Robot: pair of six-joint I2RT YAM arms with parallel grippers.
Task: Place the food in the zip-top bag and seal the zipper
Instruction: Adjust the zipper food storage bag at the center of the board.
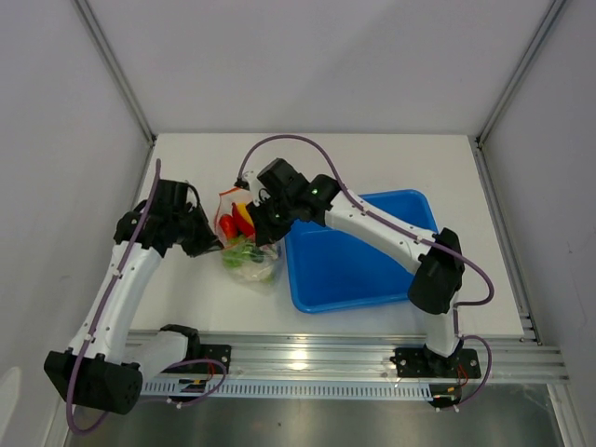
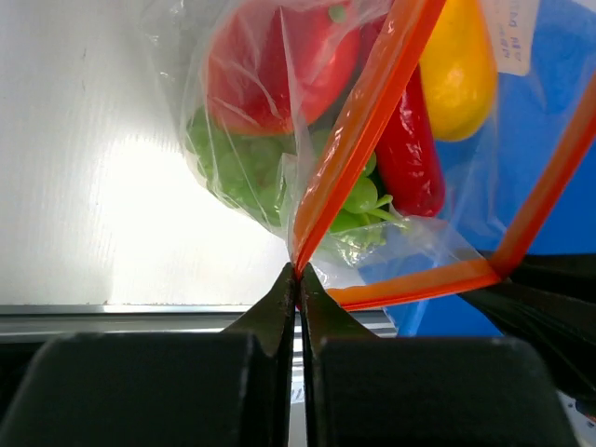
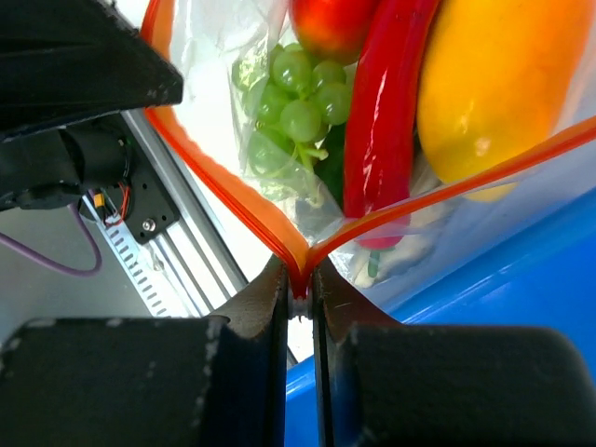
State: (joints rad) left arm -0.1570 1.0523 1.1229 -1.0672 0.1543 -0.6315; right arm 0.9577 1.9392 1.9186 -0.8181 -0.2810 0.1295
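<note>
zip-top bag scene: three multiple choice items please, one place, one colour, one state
1. In the top view, where is the clear crinkly plastic zip-top bag relative to the blue rectangular plastic tray? A) left of it B) inside it C) right of it
2. What colour is the thin plastic zipper strip along the bag's mouth? A) black B) orange-red C) blue
3. How are the left end effector and right end effector? A) both open B) one shut on the tray C) both shut on the strip
Key: 1 A, the bag sits at the tray's left side. 2 B, both wrist views show orange-red. 3 C, each wrist view shows the strip pinched.
</note>
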